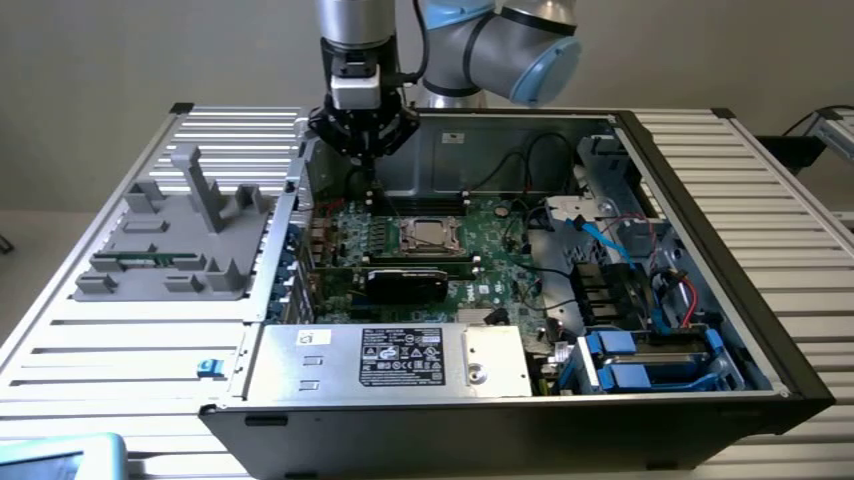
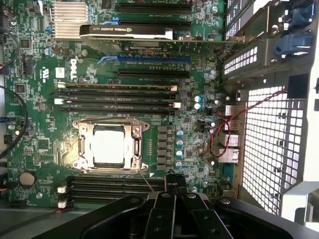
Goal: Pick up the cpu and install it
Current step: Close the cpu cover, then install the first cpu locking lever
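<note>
The cpu is seen lying in the metal-framed socket on the green motherboard, just beyond the tips of the gripper. The fingers are pressed together and held clear of the chip. Farther from the fingers, a bank of black memory slots is met first, then the graphics card across the board, and farthest off a finned heatsink.

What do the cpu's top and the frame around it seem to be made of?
The cpu: probably metal, a pale silvery top with a bright glare. The socket frame: likely bare metal, shiny grey with glints at its edges.
</note>
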`<action>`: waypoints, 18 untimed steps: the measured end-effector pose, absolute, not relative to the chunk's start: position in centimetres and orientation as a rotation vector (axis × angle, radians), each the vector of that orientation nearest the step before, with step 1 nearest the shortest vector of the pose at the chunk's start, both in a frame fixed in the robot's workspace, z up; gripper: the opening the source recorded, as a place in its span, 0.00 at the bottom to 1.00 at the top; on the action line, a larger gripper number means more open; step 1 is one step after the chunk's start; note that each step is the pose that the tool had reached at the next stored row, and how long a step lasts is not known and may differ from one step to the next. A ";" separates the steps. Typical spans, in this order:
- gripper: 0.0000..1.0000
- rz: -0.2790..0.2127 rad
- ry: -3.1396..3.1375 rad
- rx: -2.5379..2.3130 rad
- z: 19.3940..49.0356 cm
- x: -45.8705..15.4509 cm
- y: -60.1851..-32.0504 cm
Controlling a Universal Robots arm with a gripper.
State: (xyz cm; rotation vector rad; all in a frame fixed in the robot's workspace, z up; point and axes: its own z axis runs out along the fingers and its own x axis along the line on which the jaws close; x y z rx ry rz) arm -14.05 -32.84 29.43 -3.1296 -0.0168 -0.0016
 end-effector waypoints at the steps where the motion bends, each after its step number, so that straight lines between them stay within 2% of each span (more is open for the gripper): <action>1: 0.11 0.000 -0.016 -3.129 29.3 -14.1 -32.9; 18: 0.11 0.010 -0.014 -3.107 28.3 -14.1 -32.9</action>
